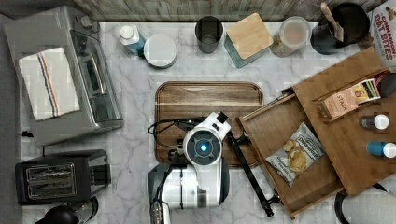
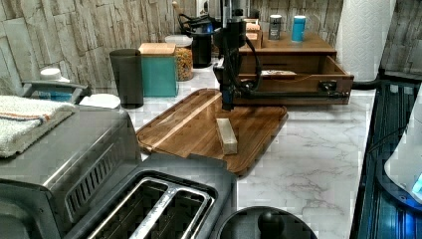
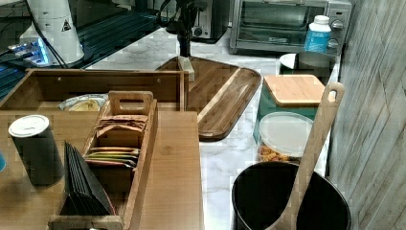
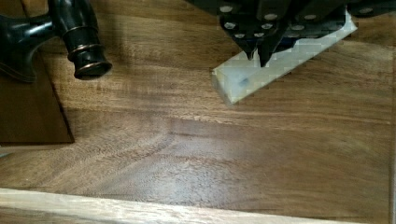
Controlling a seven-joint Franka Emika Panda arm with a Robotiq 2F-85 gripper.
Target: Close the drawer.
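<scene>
The marble surface (image 1: 135,107) carries everything, and the arm (image 1: 189,186) rises from its edge nearest the top view's bottom, its wrist bent so the claw (image 4: 258,57) points straight down. In the left view the claw (image 2: 227,102) hangs upright over the dark serving tray (image 2: 199,124), its tip well above the tray's wood. The drawer (image 1: 289,154) stands pulled out from under the wooden top board (image 1: 345,140), just beside the claw on the top view's right; its flat front panel with the dark bar handle (image 1: 250,170) lies close to the wrist, apart from the fingers. Inside the drawer lies a bag of chips (image 1: 295,154). In the wrist view the claw's two fingertips (image 4: 252,49) are pressed together to a point, clenched on nothing, directly above a pale rectangular block (image 4: 280,65) that lies flat on the tray. One end of the drawer handle (image 4: 79,42) shows near the claw, not touching it.
</scene>
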